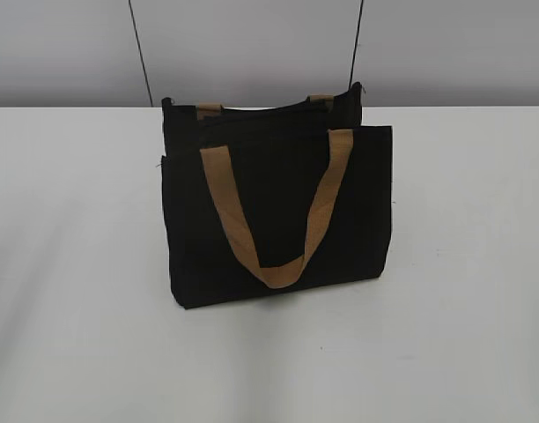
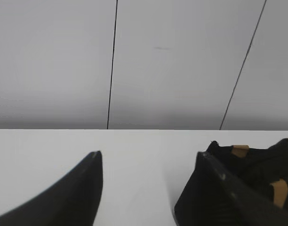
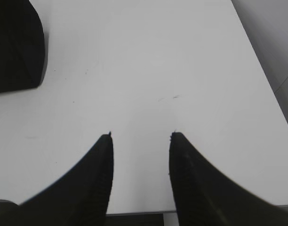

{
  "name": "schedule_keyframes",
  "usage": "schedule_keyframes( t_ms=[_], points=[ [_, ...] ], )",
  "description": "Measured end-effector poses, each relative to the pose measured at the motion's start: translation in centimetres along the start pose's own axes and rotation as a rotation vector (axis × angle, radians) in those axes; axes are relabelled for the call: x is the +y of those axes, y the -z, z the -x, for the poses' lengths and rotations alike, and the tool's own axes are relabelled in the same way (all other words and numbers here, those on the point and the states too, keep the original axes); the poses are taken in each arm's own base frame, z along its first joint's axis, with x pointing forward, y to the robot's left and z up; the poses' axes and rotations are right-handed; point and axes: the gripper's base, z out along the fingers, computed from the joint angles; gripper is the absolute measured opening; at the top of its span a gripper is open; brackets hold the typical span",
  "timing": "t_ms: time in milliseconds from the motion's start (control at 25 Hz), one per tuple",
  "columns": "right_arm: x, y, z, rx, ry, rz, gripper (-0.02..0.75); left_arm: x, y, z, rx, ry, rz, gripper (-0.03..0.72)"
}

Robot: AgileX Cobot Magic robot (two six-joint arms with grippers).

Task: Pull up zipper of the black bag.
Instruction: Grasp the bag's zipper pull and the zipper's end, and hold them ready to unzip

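Observation:
The black bag (image 1: pixel 278 211) stands upright on the white table (image 1: pixel 76 264), with one tan strap handle (image 1: pixel 278 220) hanging down its front and the other's ends showing at the back top edge. Its top looks open; the zipper line and its pull tab cannot be made out. Neither gripper shows in the exterior view. My left gripper (image 2: pixel 148 157) is open and empty, with the bag's corner (image 2: pixel 257 162) to its right behind the right finger. My right gripper (image 3: pixel 140 135) is open and empty over bare table, with the bag's corner (image 3: pixel 14 47) at the upper left.
A grey wall (image 1: pixel 252 44) with two thin dark seams stands behind the table's far edge. The table's right edge (image 3: pixel 261 80) runs near the right gripper, and its front edge (image 3: pixel 139 213) lies just below the fingers.

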Motion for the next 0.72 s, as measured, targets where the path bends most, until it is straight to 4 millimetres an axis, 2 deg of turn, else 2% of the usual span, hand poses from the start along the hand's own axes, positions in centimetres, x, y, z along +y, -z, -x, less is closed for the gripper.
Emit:
schedule_keyframes(
  t_ms=[320, 640, 720],
  points=[
    [0.0, 0.0, 0.0, 0.0, 0.0, 0.0, 0.316, -0.1, -5.2, -3.9, 0.025, -0.001, 0.007, 0.466],
    [0.0, 0.0, 0.0, 0.0, 0.0, 0.0, 0.316, -3.1, -10.5, -7.4, 0.103, -0.039, -0.081, 0.466],
    [0.0, 0.0, 0.0, 0.0, 0.0, 0.0, 0.316, -3.8, -11.7, -8.8, 0.151, -0.037, -0.091, 0.466]
  ],
)
